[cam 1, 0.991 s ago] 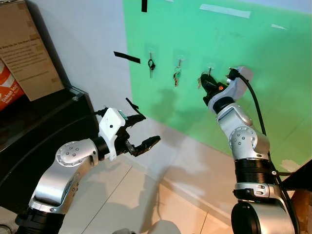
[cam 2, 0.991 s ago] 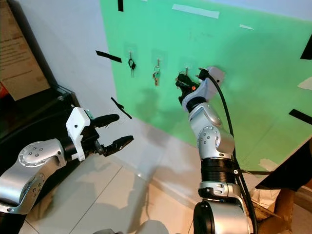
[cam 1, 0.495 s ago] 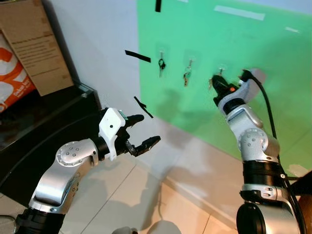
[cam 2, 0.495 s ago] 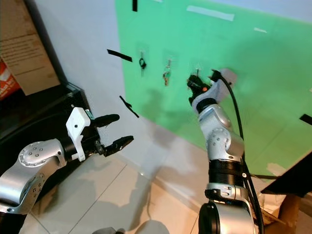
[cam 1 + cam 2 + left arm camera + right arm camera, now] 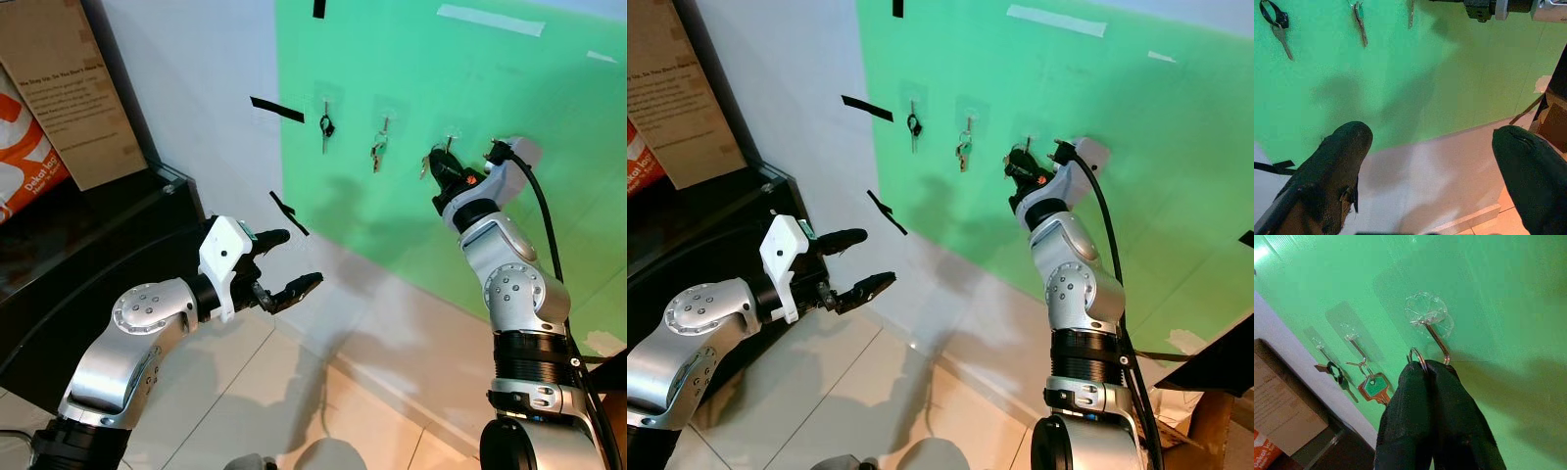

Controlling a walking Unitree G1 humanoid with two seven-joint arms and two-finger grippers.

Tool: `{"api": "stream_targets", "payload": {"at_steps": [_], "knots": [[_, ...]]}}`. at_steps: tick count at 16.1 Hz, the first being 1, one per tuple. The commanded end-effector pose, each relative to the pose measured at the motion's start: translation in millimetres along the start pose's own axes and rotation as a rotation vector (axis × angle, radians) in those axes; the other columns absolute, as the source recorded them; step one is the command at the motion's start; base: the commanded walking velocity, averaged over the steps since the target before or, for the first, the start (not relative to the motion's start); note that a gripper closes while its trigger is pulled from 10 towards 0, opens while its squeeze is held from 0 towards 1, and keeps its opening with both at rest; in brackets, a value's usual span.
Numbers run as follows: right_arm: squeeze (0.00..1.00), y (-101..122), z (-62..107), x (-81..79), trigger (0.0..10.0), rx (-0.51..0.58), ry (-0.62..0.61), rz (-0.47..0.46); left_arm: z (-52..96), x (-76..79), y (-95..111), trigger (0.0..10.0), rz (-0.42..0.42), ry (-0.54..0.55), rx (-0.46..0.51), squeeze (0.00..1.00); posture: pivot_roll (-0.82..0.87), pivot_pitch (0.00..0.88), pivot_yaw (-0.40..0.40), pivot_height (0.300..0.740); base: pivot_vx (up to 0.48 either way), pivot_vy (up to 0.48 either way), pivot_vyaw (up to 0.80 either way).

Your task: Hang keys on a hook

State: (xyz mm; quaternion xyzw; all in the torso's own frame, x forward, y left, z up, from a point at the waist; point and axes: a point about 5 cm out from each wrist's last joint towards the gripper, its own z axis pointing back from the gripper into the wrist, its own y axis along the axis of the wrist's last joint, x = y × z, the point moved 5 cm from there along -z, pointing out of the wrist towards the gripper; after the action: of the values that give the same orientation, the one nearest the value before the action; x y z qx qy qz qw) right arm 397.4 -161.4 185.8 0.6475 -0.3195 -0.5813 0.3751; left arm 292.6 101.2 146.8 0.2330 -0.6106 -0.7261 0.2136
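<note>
Right wrist: tool [image 5: 1426, 369] pinching key ring [image 5: 1417, 356].

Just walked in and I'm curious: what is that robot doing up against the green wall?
It is hanging keys. The right gripper, shut on a key ring, holds it right beside the clear hook on the green wall; the ring is not over the hook yet. Two other hooks already carry keys. The left gripper waits open, lower down.

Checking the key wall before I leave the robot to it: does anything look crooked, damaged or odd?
Nothing damaged. Two key sets hang straight on their hooks. The third hook is bare: the right gripper holds a key ring beside it, jaws shut. Black tape strips sit askew on the wall.
</note>
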Motion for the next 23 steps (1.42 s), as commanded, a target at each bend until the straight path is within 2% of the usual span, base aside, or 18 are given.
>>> {"api": "stream_targets", "payload": {"at_steps": [1, 4, 8, 9, 11, 14, 15, 16, 18, 21, 23], "knots": [[0.0, 23, 5.3, 11.1, 10.0, 0.103, -0.04, 0.029, -1.2, -1.1, 5, 10.0, -0.021, -0.007, 0.008, 0.0, -0.05, 0.0, 0.022, 0.74, 0.0, 0.0, 0.0], [0.0, 33, 6.9, 2.1, 10.0, 0.167, -0.01, 0.082, -0.4, -1.2, 5, 10.0, -0.02, -0.007, 0.007, 0.0, -0.04, 0.0, 0.022, 0.74, 0.0, 0.0, 0.0], [0.0, 48, 10.6, -2.8, 10.0, 0.26, 0.018, 0.033, 0.2, -1.0, 5, 10.0, -0.017, -0.007, 0.003, 0.0, -0.04, 0.0, 0.023, 0.74, 0.0, 0.0, 0.0], [0.0, 49, 11.0, -2.9, 10.0, 0.27, 0.02, 0.031, 0.1, -1.0, 5, 10.0, -0.016, -0.007, 0.003, 0.0, -0.04, 0.0, 0.023, 0.74, 0.0, 0.0, 0.0], [0.0, 44, 8.0, 1.7, 10.0, 0.232, -0.01, 0.085, -0.4, -0.9, 4, 10.0, -0.017, -0.008, 0.001, 0.0, -0.04, 0.0, 0.025, 0.74, 0.0, 0.0, 0.0], [0.0, 50, 5.2, 0.0, 10.0, 0.256, -0.018, 0.071, -0.7, -0.9, 4, 10.0, -0.017, -0.008, 0.0, 0.0, -0.04, 0.0, 0.026, 0.74, 0.0, 0.0, 0.0], [0.0, 50, 1.0, 1.9, 10.0, 0.234, -0.032, -0.018, -1.0, -0.5, 4, 10.0, -0.017, -0.009, 0.0, 0.0, -0.04, 0.0, 0.025, 0.74, 0.0, 0.0, 0.0], [0.0, 48, -3.5, -0.6, 10.0, 0.192, -0.007, -0.172, -0.9, -0.3, 4, 10.0, -0.016, -0.009, -0.001, 0.0, -0.04, 0.0, 0.023, 0.74, 0.0, 0.0, 0.0], [0.0, 60, -3.8, -0.7, 10.0, 0.234, 0.013, -0.295, -0.7, -0.3, 4, 10.0, -0.015, -0.008, 0.0, 0.0, -0.04, 0.0, 0.021, 0.74, 0.0, 0.0, 0.0], [0.0, 78, -0.9, -2.5, 10.0, 0.311, 0.066, -0.401, -0.6, 0.1, 4, 10.0, -0.013, -0.006, 0.001, 0.0, -0.04, 0.0, 0.019, 0.74, 0.0, 0.0, 0.0], [0.0, 85, 0.5, 0.5, 10.0, 0.337, 0.083, -0.549, -0.7, 0.2, 3, 10.0, -0.013, -0.006, 0.001, 0.0, -0.04, 0.0, 0.017, 0.74, 0.0, 0.0, 0.0]]}}
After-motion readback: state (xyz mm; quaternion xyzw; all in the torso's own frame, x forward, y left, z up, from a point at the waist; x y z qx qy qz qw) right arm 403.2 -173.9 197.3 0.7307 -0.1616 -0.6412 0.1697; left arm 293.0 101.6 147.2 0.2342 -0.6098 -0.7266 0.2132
